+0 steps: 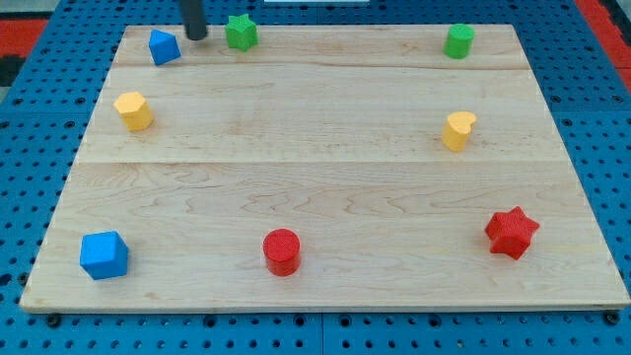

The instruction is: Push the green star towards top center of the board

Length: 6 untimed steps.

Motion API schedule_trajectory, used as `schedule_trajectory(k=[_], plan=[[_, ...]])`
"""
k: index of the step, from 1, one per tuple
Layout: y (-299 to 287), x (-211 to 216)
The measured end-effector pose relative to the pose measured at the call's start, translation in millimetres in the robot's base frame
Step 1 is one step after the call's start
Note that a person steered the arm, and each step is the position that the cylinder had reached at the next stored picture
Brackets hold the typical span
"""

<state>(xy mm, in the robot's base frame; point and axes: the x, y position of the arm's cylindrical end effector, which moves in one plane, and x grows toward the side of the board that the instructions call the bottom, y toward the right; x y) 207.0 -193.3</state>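
Note:
The green star (241, 32) sits near the view's top edge of the wooden board (325, 177), left of centre. My tip (197, 36) rests on the board just to the star's left, with a small gap between them. A small blue block (164, 46) lies just left of my tip.
A green cylinder (458, 41) stands at the top right. A yellow block (133, 110) is at the left and a yellow block (457, 130) at the right. A blue cube (105, 254), a red cylinder (282, 250) and a red star (512, 233) lie along the bottom.

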Motion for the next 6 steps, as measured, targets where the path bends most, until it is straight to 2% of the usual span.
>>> schedule_trajectory(k=[1, 2, 4, 5, 6], plan=[[23, -15], [82, -15], [144, 28], [104, -11], [111, -15]])
